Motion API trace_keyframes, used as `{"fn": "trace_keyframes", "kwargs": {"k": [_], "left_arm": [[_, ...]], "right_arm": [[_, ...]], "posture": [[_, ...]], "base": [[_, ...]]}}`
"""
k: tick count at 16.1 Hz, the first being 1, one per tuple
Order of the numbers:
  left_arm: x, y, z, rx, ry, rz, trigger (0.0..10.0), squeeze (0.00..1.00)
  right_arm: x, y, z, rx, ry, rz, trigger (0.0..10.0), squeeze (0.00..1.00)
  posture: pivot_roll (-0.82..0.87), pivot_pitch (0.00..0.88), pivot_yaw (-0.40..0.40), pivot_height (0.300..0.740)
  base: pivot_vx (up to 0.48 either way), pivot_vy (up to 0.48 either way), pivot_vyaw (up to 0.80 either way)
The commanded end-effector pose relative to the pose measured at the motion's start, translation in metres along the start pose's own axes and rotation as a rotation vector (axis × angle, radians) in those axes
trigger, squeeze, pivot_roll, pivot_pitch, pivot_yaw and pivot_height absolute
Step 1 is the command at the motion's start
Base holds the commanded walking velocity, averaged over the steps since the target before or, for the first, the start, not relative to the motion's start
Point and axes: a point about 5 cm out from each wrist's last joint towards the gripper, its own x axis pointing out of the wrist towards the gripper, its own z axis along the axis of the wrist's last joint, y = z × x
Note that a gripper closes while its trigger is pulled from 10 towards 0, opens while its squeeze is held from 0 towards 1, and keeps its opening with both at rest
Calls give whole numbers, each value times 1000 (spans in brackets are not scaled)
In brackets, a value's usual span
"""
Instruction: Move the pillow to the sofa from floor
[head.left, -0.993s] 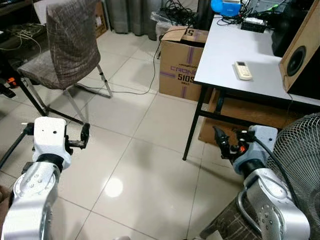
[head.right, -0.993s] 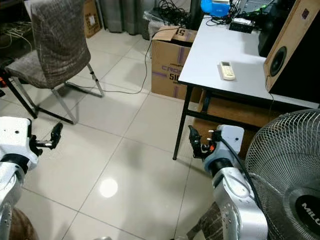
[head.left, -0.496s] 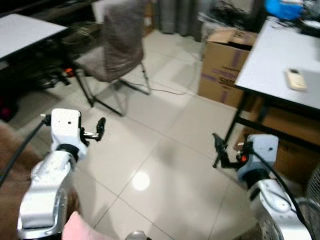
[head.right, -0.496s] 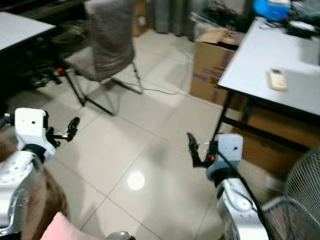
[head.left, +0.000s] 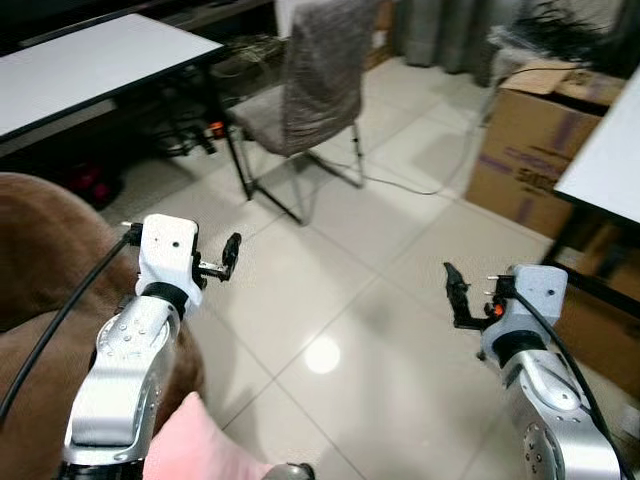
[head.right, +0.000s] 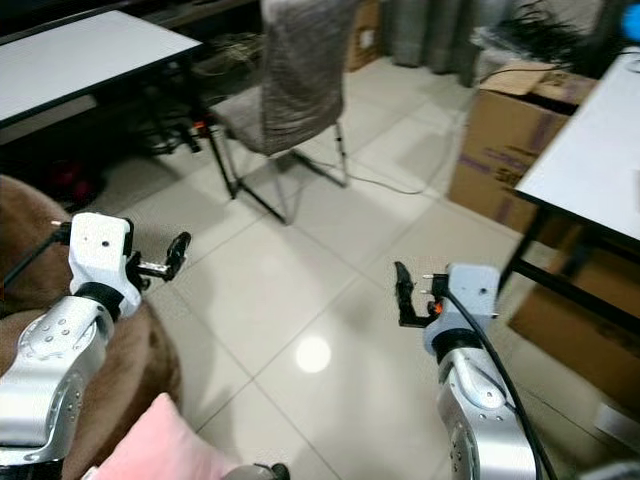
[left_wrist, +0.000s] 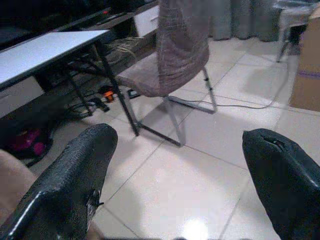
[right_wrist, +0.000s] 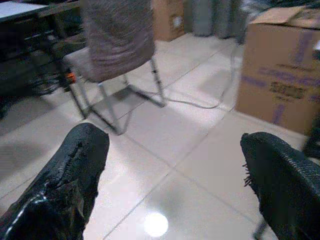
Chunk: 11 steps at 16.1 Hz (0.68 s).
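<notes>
Pillow (head.right: 165, 450) lies low beside the sofa (head.left: 40, 260), below the empty, spread left pincer (head.left: 232, 257).

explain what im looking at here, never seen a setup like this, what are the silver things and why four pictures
The silver things are the two arms of a humanoid robot that walks around a home. Each arm ends in a gripper with two long black fingers: the left gripper and the right gripper. Both are open and hold nothing.

Two pictures come from a stereo camera on the robot's head, looking forward and down. The other two come from cameras on the wrists, each looking out between that gripper's own fingers, which are the big black shapes.

Its job is to put a pillow on the sofa. The pink pillow lies low at the robot's left, next to the brown sofa. Ahead are a tiled floor, a grey chair, a cardboard box and a white table.
</notes>
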Motion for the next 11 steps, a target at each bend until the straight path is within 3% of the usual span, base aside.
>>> {"fn": "trace_keyframes", "kwargs": {"k": [1, 4, 11], "left_arm": [[2, 2, -1, 23, 3, 24, 10000, 0], [1, 1, -1, 32, -2, 17, 10000, 0], [-5, -1, -3, 33, -1, 28, 10000, 0]], "right_arm": [[2, 8, 2, -4, 9, 49, 10000, 1000], [2, 11, 0, -8, 17, 67, 10000, 1000], [5, 11, 2, -29, 23, 83, 10000, 1000]], "posture": [[0, 0, 98, 740], [2, 0, 91, 740], [11, 0, 60, 740]], "base": [[0, 0, 800], [0, 0, 800], [0, -355, 800]]}}
